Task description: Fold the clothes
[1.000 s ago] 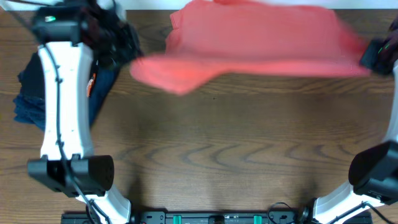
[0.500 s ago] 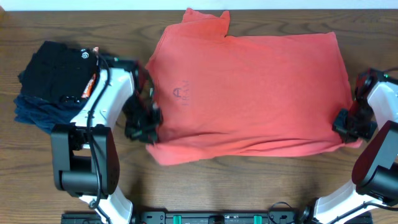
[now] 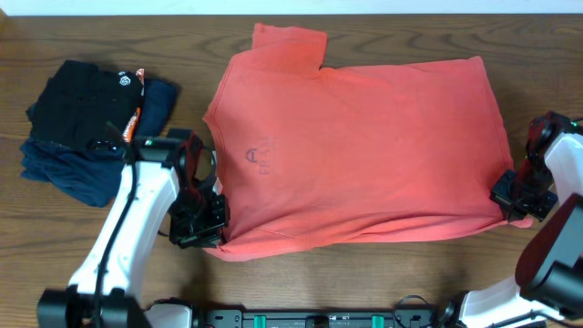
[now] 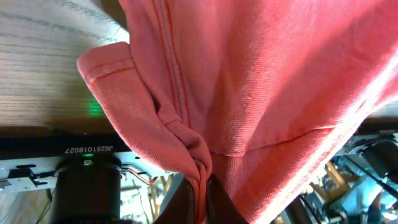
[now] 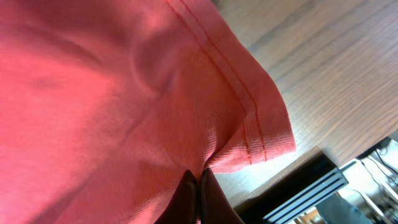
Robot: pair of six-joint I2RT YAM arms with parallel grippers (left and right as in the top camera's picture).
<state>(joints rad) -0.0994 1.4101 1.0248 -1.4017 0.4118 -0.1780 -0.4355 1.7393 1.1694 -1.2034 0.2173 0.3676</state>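
Observation:
The coral-red T-shirt (image 3: 364, 146) lies spread across the middle of the wooden table, its faint print showing through near the left side. My left gripper (image 3: 208, 226) is shut on the shirt's near left corner, where the fabric bunches between its fingers in the left wrist view (image 4: 200, 186). My right gripper (image 3: 512, 199) is shut on the shirt's near right corner; the hem folds around its fingers in the right wrist view (image 5: 198, 180).
A stack of folded garments sits at the far left: a black one (image 3: 77, 100) on top of a navy-blue one (image 3: 64, 164). Bare wooden table (image 3: 364, 273) runs along the near edge in front of the shirt.
Both arms swung the shirt from the far edge toward me and laid it flat. The left arm moved down to the near left corner; the right came down to the near right corner.

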